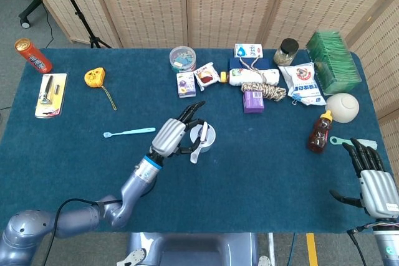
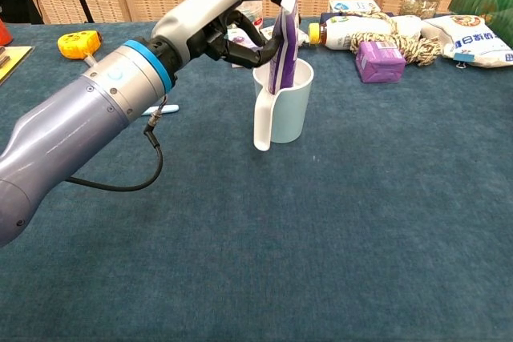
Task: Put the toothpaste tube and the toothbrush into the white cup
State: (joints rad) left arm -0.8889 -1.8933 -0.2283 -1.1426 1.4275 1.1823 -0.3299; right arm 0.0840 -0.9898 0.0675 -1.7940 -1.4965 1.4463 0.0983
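Note:
The white cup (image 1: 209, 134) (image 2: 287, 110) stands mid-table with its handle toward me. The purple-and-white toothpaste tube (image 1: 202, 133) (image 2: 282, 34) stands tilted in it, lower end inside the cup, top above the rim. My left hand (image 1: 177, 134) (image 2: 228, 18) is just left of the cup and holds the tube's upper part between thumb and fingers. The light blue toothbrush (image 1: 129, 132) lies flat on the cloth left of that hand; my forearm hides most of it in the chest view. My right hand (image 1: 374, 185) rests open at the front right edge.
A red sauce bottle (image 1: 320, 132) and a white ball (image 1: 343, 107) stand at the right. Small boxes, a rope bundle (image 1: 265, 90) (image 2: 385, 38), packets and a jar (image 1: 287, 51) crowd the back. A yellow tape measure (image 1: 95, 77) and a red can (image 1: 32, 55) lie at the far left.

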